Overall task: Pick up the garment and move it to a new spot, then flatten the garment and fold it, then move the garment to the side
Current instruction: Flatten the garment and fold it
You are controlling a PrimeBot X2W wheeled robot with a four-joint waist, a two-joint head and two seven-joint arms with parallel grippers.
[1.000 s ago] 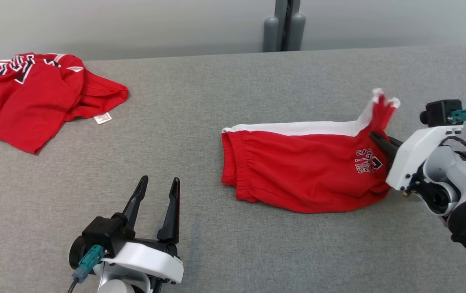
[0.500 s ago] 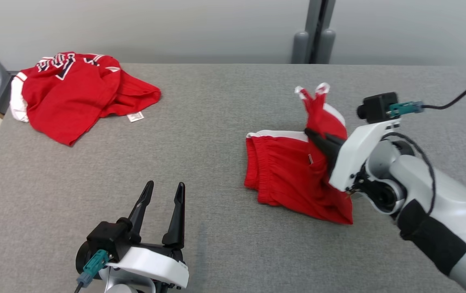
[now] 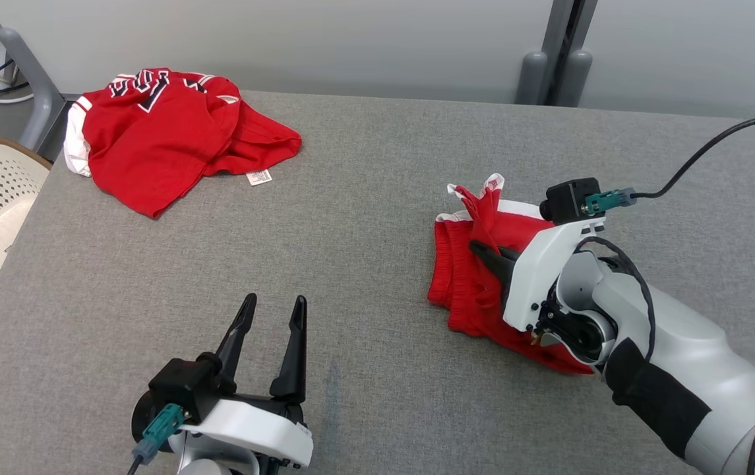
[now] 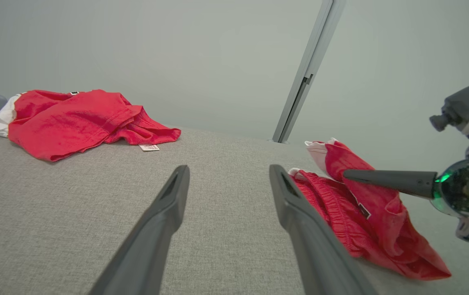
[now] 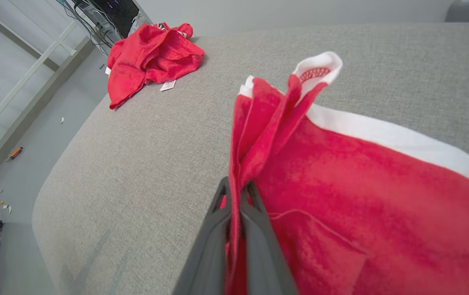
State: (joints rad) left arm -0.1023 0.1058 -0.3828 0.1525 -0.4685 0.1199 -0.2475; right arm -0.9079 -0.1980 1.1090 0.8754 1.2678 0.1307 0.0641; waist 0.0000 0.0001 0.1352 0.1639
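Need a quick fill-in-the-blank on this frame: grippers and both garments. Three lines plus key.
1. The right gripper is ____ on the red shorts.
2. The left gripper hovers over the table with its jaws ____.
3. The crumpled red jersey lies near the table's far ____ corner.

Missing words: shut; open; left.

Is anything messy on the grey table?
The red jersey with white trim lies crumpled in the far left corner of the grey table, its white tag poking out. A corner of the red shorts sticks up, pinched in the right gripper.
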